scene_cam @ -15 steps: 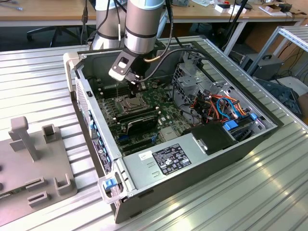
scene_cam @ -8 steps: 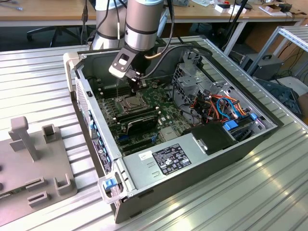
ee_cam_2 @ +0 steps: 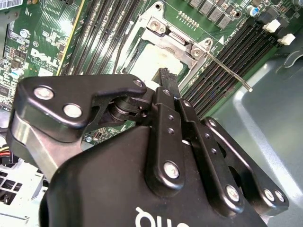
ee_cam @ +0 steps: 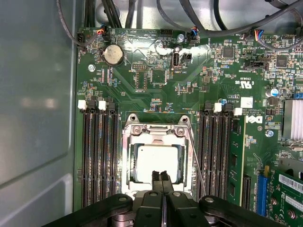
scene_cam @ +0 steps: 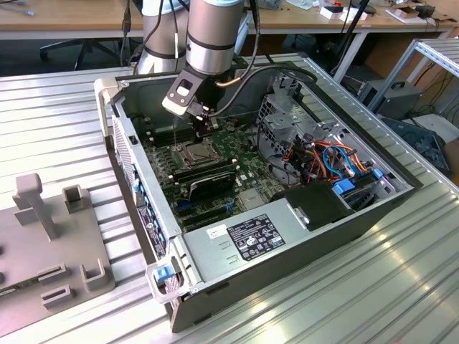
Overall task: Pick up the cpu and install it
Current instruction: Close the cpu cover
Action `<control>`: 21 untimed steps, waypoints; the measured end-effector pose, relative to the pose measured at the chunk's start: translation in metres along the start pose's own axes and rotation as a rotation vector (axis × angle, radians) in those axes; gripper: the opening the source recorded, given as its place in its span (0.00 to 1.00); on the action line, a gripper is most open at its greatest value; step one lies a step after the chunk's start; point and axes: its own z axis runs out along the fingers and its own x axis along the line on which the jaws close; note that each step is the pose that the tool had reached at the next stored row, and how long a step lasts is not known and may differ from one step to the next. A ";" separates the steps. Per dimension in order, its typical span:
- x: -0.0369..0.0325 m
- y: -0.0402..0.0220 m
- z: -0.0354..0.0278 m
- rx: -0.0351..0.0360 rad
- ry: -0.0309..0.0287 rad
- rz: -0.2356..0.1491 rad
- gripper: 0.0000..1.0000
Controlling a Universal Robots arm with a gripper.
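Black two-fingered claw (ee_cam: 161,178): fingers pressed together, holding nothing, tips just above the chip. Small square silvery-grey cpu (ee_cam: 156,161): seated flat inside the hinged metal socket frame (ee_cam: 156,130) on the green motherboard (ee_cam: 156,75). Placement looks done; the frame is not latched yet.

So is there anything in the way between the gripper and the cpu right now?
Nothing visible. In the first wrist view the gripper, fingers together, sits right at the edge of the cpu, which lies in the socket frame.
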 end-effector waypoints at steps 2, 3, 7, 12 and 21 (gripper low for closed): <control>0.0000 0.0000 0.0000 0.0000 -0.0001 0.000 0.11; 0.0000 0.0000 0.0000 0.0000 -0.0001 0.000 0.11; 0.0000 0.0000 -0.0003 0.0001 -0.0005 0.000 0.11; 0.0000 0.0020 -0.0040 0.0001 -0.0004 0.000 0.11; -0.0002 0.0072 -0.0039 0.0000 -0.0003 0.000 0.11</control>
